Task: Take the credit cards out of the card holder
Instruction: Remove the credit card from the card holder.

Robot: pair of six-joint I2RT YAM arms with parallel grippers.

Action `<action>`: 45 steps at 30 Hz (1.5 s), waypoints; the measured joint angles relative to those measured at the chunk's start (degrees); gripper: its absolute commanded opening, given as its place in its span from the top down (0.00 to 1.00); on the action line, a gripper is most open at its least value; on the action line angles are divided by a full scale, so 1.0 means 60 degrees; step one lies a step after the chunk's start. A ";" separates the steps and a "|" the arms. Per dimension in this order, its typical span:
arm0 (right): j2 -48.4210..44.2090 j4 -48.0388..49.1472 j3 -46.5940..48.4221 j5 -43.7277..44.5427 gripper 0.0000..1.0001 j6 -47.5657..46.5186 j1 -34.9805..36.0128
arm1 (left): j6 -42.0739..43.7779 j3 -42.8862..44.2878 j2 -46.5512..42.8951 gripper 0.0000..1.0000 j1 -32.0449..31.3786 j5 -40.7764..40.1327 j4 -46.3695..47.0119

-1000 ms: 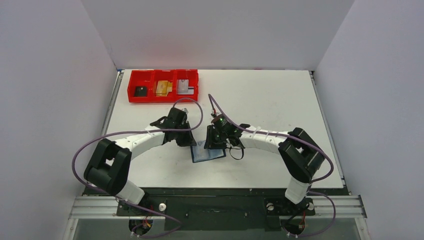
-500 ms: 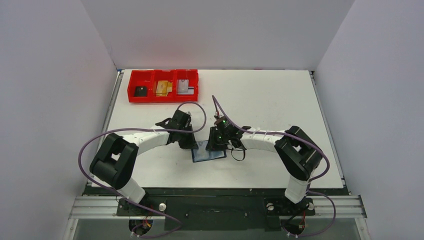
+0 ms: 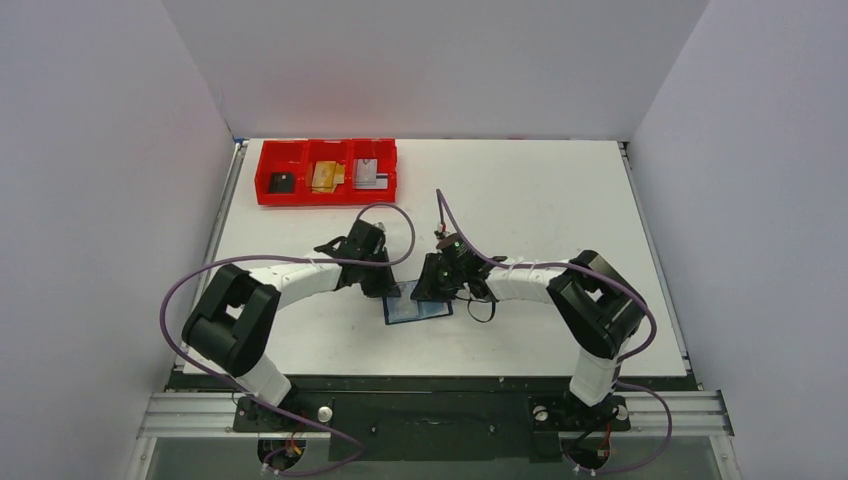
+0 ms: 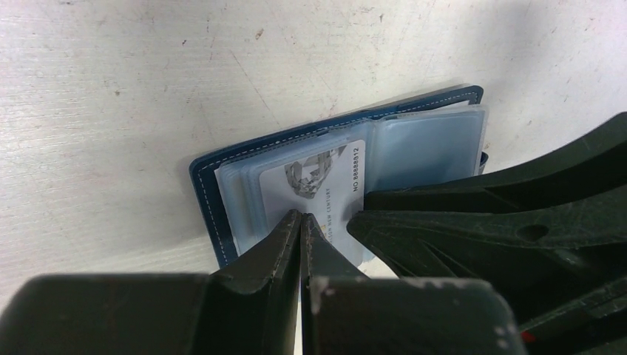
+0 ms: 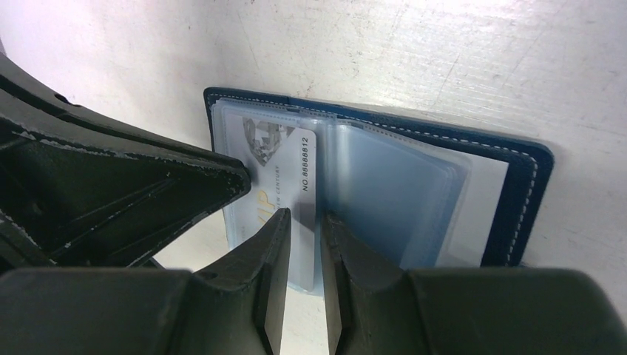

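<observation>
Left gripper [image 4: 301,216]: jaws together, tip apparently pinning the open card holder [image 4: 209,194] just ahead of it. Silvery credit card [image 5: 285,159] lies in the left pocket. Right gripper [image 5: 304,214]: jaws narrowly apart over the card's near edge. Pinch squarely and draw straight back. Open tabletop [image 3: 560,200] lies to its right.

Card holder [image 5: 517,192] lies open on the white desk [image 5: 444,59], navy, white stitching, clear sleeves inside. Silvery-grey card [image 5: 285,159] sits in the left sleeve, printed number showing. Right end effector [image 5: 304,218] is low over the card's right edge, jaws a narrow gap apart. Left end effector [image 5: 148,192] comes in from the left, its tip on the card's left side.
</observation>
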 measured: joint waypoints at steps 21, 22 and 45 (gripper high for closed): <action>0.0244 0.0583 -0.0160 -0.0248 1.00 0.0346 -0.0091 | -0.0087 0.0084 0.0127 1.00 -0.0182 -0.0066 0.0117; 0.0244 0.0590 -0.0164 -0.0251 1.00 0.0350 -0.0098 | -0.0062 0.0109 0.0124 1.00 -0.0193 -0.0109 0.0058; 0.0244 0.0951 -0.0324 -0.0255 0.79 0.0375 -0.0117 | 0.0747 0.0186 -0.0375 1.00 -0.0222 -0.1162 -0.1519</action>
